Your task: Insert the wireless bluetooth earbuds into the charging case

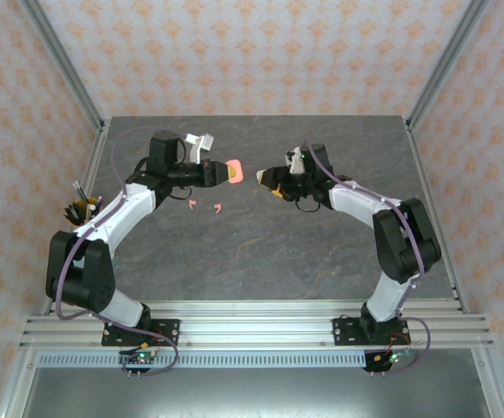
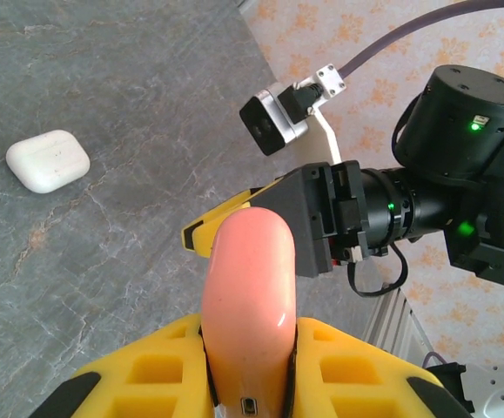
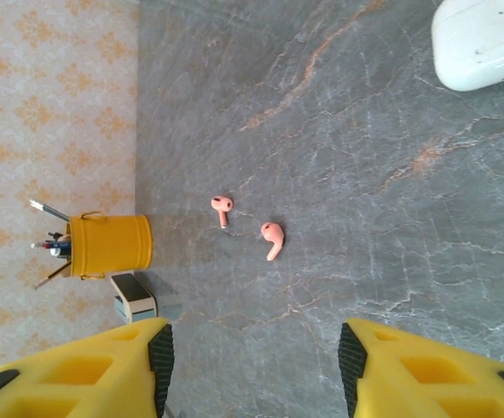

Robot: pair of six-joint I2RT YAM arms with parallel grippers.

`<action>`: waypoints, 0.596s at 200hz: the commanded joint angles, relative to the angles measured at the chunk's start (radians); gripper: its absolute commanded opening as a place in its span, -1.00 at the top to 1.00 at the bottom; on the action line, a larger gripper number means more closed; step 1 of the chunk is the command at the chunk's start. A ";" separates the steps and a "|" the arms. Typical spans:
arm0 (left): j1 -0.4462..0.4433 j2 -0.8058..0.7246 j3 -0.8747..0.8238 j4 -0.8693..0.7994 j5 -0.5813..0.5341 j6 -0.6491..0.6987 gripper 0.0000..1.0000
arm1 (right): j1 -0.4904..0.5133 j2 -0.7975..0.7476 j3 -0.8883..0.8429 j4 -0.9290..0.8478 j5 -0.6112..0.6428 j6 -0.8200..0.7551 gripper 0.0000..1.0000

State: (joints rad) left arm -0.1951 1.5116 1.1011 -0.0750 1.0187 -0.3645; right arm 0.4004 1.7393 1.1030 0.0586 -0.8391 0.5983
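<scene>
Top, left gripper (image 1: 227, 171): clamped on the pink case (image 1: 234, 171), pointing toward the right arm.
Top, right gripper (image 1: 273, 185): faces the left one across a small gap; how its jaws stand is hard to read from here.
Top, earbuds: two pink earbuds (image 1: 193, 205) (image 1: 218, 207) lie on the table (image 1: 260, 261), just beside each other, near the left gripper on its near side.
Top, cup (image 1: 83, 212): yellow, holding pens, at the table's left edge.
Left wrist, pink case (image 2: 250, 287): pinched between the two yellow fingers (image 2: 138, 379), raised above the table.
Left wrist, white case (image 2: 48, 160): lies closed on the table, well apart to the left.
Left wrist, right gripper: just beyond the pink case, one yellow fingertip beside it; touching or not, I cannot tell.
Right wrist, right gripper: fingers spread, nothing between them.
Right wrist, earbuds: both pink earbuds (image 3: 222, 207) (image 3: 272, 237) lie on bare table below, close together but not touching.
Right wrist, white case (image 3: 482, 43): top right corner, cut by the frame edge.
Right wrist, cup (image 3: 110, 244): left of the earbuds, at the table's edge.
</scene>
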 commanded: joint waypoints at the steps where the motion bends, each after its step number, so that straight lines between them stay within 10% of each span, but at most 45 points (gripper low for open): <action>1: 0.008 -0.009 0.029 -0.001 0.033 0.018 1.00 | 0.003 -0.081 0.011 0.083 -0.042 0.022 -0.08; 119: 0.009 0.032 0.065 -0.016 0.029 0.026 1.00 | 0.103 -0.097 0.148 0.041 -0.085 -0.005 -0.08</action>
State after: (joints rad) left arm -0.1951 1.5314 1.1271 -0.0849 1.0195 -0.3641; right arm 0.4973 1.6630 1.2110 0.0910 -0.9096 0.6155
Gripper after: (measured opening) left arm 0.214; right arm 0.543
